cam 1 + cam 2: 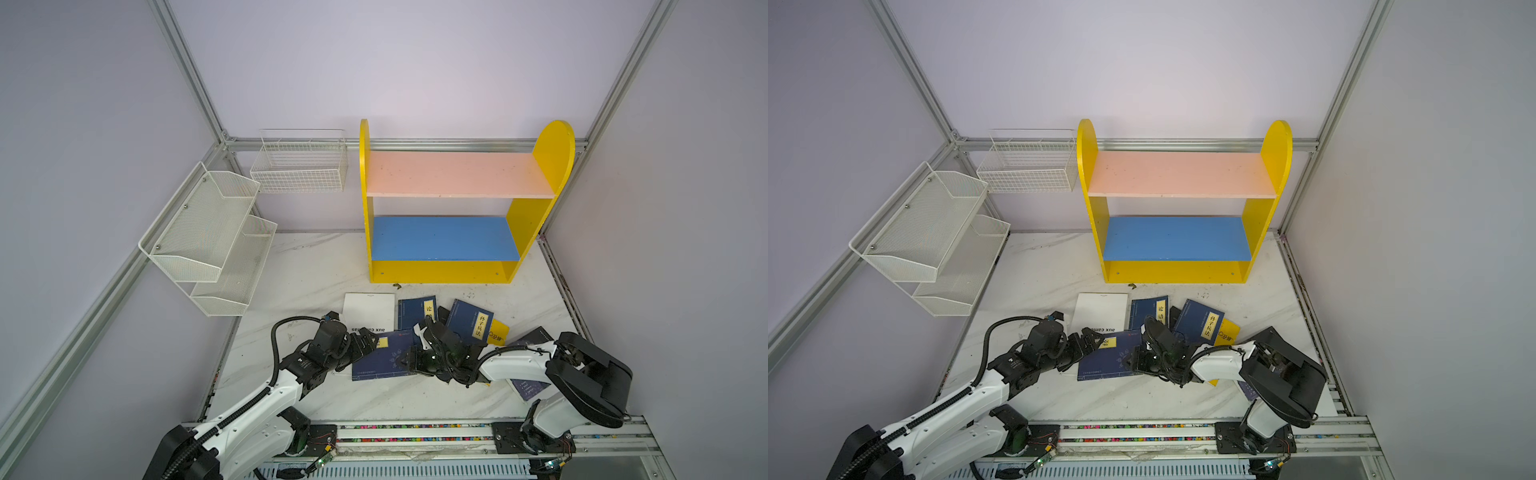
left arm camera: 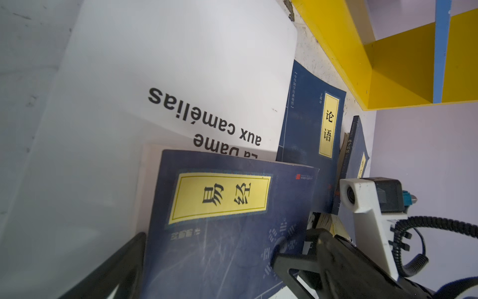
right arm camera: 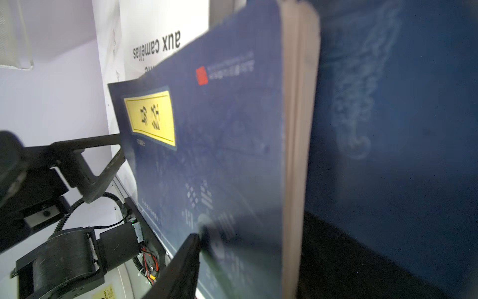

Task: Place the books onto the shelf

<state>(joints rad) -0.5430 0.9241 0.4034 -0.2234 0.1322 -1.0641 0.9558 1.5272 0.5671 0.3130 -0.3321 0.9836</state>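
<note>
- Marbled white worktop (image 1: 316,270) inside pale lilac walls. The shelf (image 1: 444,272) stands at the far right-centre, and its pink board (image 1: 453,174) and blue board (image 1: 444,237) are bare.
- Just near of it the books (image 1: 469,320) lie scattered: a large white book (image 1: 370,309), navy ones with yellow labels, and a yellow book (image 1: 498,332) partly under the right arm.
- The navy book (image 1: 384,361) closest to the robot lies between the two arms and overlaps the white book's near edge.
- Its long axis runs roughly left to right. The label end points left and the bare page edge faces right.
- The left gripper (image 1: 366,340) has its fingers (image 2: 121,259) spread wide on either side of the label end, pinching nothing.
- The right gripper (image 1: 409,360) shows one finger (image 3: 181,264) against the cover beside the page edge. The other is hidden behind the book, so I cannot tell whether the grip has closed.
- It is probably a light, floppy paperback with a smooth cover that may slip. Taken by one short end alone, it would likely sag.
- A firmer hold would be deep over the whole page block, or near the spine, where it is stiffest.
</note>
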